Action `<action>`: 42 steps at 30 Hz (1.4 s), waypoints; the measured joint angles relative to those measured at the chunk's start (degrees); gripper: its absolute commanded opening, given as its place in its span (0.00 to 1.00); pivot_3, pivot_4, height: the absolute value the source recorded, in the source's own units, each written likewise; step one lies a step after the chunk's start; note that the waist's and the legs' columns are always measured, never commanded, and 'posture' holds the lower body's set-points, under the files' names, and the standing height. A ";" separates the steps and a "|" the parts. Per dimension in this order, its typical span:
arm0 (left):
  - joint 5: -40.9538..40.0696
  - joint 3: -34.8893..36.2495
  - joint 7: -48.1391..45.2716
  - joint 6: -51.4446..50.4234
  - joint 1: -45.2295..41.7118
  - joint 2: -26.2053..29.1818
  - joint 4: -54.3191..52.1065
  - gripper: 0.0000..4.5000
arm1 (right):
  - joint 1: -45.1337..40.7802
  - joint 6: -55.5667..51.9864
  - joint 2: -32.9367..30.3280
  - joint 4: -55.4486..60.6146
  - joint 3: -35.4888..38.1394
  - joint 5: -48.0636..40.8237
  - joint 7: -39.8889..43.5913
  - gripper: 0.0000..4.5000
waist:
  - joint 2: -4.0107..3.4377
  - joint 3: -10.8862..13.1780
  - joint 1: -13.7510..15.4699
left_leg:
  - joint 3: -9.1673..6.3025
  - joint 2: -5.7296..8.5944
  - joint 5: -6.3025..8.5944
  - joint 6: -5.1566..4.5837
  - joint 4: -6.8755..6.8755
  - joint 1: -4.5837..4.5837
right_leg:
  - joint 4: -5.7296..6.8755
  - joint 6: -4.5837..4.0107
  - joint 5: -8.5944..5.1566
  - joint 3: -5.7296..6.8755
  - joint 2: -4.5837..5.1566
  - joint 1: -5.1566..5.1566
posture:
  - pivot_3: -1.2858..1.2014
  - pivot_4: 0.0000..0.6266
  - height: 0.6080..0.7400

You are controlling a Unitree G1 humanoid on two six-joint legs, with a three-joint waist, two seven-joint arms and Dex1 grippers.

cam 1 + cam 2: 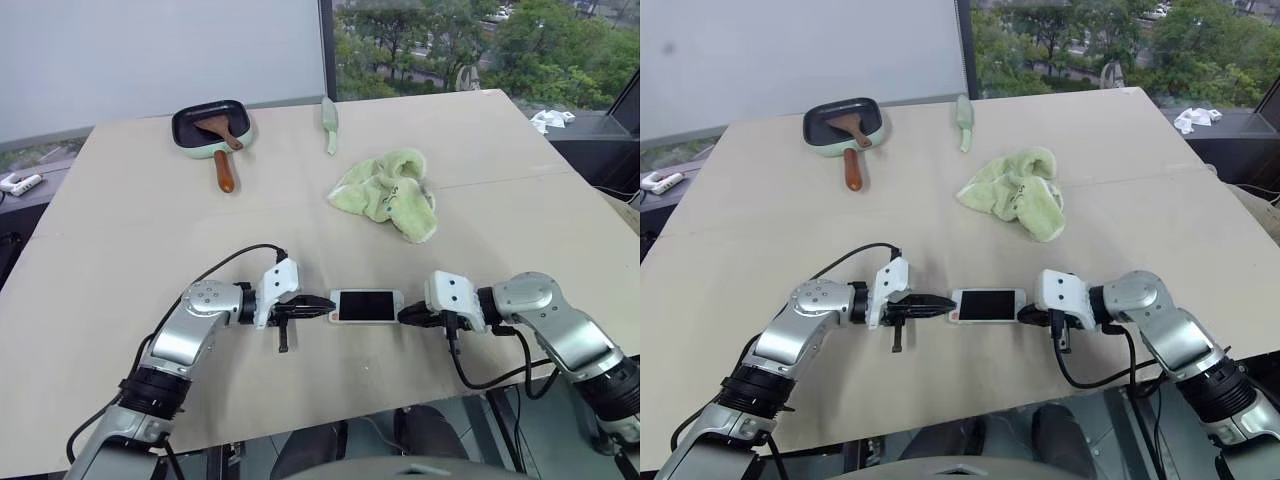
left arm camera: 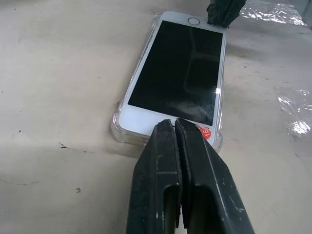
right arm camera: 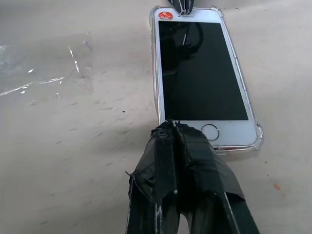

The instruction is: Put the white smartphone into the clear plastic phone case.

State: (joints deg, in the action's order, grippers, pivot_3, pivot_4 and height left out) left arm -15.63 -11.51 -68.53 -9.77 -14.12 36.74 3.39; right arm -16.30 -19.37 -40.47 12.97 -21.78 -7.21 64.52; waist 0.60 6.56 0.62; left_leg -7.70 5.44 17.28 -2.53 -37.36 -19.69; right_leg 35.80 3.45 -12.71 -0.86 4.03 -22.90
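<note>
Both grippers are clenched with nothing between the fingers, tips pressed on opposite ends of the white smartphone (image 1: 367, 306): left gripper (image 1: 318, 307) on the end with the red sticker, right gripper (image 1: 410, 316) on the home-button end. The phone lies flat, screen up, near the front edge of the table (image 1: 120, 220), seated inside the clear plastic phone case (image 2: 118, 127), whose rim and bumper corners show around it. Beyond the phone sits a light-green cloth (image 1: 388, 194), further back a pan (image 1: 212, 128) with a brown spatula (image 1: 218, 128) in it and a pale green utensil (image 1: 330, 124).
</note>
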 measured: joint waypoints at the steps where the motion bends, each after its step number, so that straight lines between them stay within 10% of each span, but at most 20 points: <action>1: 0.00 0.00 0.02 0.00 0.00 0.00 0.00 0.01 | -0.12 -0.04 0.00 0.00 -0.08 0.14 0.07 0.00 | 0.00 0.00 0.00 | 0.00 0.00 0.00 0.00 0.00 0.00 | 0.00 0.00 0.00 0.00 0.00 0.00 | 0.52 0.24 1.00; 42: -2.53 2.53 1.88 -1.67 -1.66 -2.97 -0.44 0.01 | -3.05 -6.62 0.07 1.74 -2.76 2.41 -1.78 0.00 | 0.14 -0.10 0.35 | -0.07 0.01 0.03 -0.04 0.00 0.13 | -0.05 0.11 -0.07 0.07 0.04 0.23 | 0.52 0.24 1.00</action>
State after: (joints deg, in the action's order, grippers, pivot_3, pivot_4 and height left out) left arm -18.16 -8.98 -66.65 -11.43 -15.78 33.76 2.95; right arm -19.34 -26.00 -40.39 14.71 -24.54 -4.80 62.73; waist 0.73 6.46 0.96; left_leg -7.77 5.45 17.31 -2.57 -37.36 -19.55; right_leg 35.76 3.56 -12.79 -0.78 4.07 -22.67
